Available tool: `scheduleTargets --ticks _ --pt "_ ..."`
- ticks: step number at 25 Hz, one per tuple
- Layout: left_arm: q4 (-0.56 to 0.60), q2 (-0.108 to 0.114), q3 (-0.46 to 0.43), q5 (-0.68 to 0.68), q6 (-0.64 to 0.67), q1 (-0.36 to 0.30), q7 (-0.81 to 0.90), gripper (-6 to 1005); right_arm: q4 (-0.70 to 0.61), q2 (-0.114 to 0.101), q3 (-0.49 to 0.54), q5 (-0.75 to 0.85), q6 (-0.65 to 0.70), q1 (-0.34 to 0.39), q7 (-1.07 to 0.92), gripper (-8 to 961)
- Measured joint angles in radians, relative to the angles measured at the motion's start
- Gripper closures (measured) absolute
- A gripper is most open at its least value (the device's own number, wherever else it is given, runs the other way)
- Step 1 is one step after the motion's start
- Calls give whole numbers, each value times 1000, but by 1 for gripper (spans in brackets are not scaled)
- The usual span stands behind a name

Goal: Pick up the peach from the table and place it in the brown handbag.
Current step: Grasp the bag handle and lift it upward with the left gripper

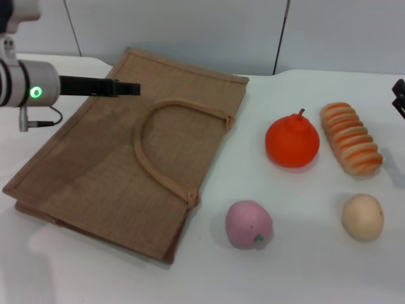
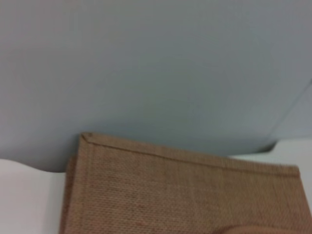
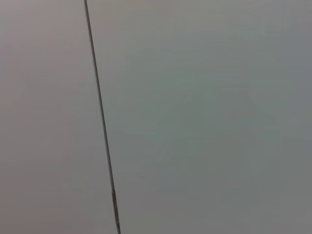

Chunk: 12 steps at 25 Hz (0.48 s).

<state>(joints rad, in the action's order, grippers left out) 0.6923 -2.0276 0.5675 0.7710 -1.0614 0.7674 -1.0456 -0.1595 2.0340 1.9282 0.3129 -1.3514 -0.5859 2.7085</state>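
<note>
Left gripper (image 1: 130,88) extended; right gripper (image 1: 398,96) parked.

The right end effector (image 1: 399,98) is cut off by the head view's right edge, its fingers unreadable, and the brown handbag (image 2: 180,195) runs off the left wrist view.

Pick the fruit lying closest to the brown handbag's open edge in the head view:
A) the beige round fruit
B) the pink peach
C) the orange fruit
B: the peach lies on the table just beside the brown handbag, nearer than the others.

1 brown handbag (image 1: 95,171), 1 peach (image 1: 248,223), 1 orange fruit (image 1: 292,142), 1 tan fruit (image 1: 362,216), 1 bread (image 1: 350,138)
</note>
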Motion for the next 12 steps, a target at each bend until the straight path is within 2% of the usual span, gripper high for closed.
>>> scheduleTargets --ticks 1,5,8,9,12 --pt "21 1 67 -4 8 -1 35 393 0 0 0 0 0 0 0 135" --pt "42 1 135 -7 18 -5 67 391 0 0 0 0 0 0 0 135" --pt "54 -1 275 -84 88 -6 157 390 0 0 0 0 0 0 0 135" --pt "54 -1 275 -84 88 -6 157 391 0 0 0 0 0 0 0 135" --pt "49 -2 349 -132 131 -3 200 392 0 0 0 0 0 0 1 135"
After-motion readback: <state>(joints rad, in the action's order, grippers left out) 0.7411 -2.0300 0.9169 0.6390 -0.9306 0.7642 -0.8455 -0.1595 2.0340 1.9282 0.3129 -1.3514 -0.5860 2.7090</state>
